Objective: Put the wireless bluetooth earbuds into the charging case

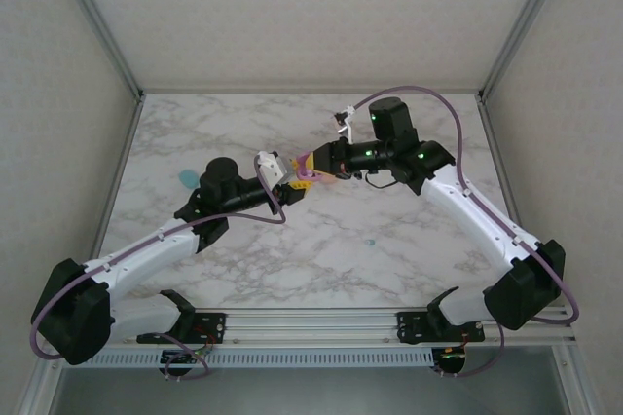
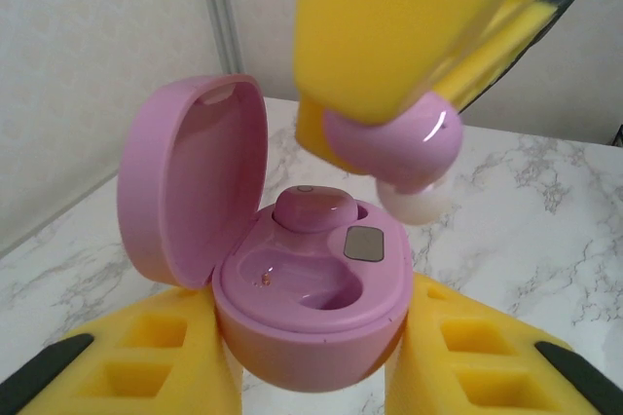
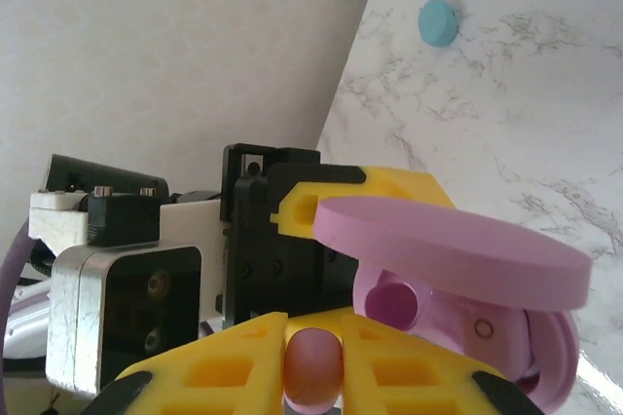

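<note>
The left gripper point(image 2: 313, 366) has its jaws clamped on the base of the open pink case point(image 2: 311, 288) and holds it above the desk point(image 1: 409, 269) centre. The lid point(image 2: 190, 176) stands upright at the case's left. The seated bud point(image 2: 313, 208), pink, sits in the far socket. The right gripper point(image 3: 313, 361) has its jaws clamped on the held bud point(image 2: 394, 147), also pink. This bud hangs just above the case with its white tip pointing down. A teal disc point(image 1: 185, 178) lies near the desk's left edge.
</note>
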You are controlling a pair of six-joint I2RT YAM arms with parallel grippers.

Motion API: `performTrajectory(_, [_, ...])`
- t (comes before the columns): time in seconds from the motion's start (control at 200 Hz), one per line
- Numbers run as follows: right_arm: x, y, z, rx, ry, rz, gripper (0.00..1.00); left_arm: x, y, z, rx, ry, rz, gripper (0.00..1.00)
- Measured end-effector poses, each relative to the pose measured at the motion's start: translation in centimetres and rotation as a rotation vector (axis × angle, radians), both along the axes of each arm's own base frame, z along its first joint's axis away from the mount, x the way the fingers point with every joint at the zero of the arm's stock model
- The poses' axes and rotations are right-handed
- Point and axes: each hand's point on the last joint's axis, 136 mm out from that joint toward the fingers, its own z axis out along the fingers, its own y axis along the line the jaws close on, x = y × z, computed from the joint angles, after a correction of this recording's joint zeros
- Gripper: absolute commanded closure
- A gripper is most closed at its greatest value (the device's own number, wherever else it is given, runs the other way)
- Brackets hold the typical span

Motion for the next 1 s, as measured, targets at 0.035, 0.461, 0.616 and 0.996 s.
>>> performTrajectory(0.035, [0.0, 0.1, 0.1, 0.005, 0.001, -0.002, 0.81, 0.0, 0.0, 0.0, 0.0, 0.0, -0.002, 0.69])
performTrajectory(0.461, [0.8, 0.7, 0.2, 0.006, -0.014, -0.047, 0.81, -0.2, -0.3, -0.1, 0.001, 0.002, -0.008, 0.69])
performTrajectory(0.616, [0.9, 0.6, -0.2, -0.006, -0.013, -0.061, 0.81, -0.2, -0.3, 0.1, 0.0, 0.0, -0.006, 0.69])
performTrajectory(0.996, [1.3, 0.7, -0.7, -0.017, -0.017, -0.087, 0.8, 0.2, -0.3, 0.6, -0.018, -0.009, 0.014, 0.69])
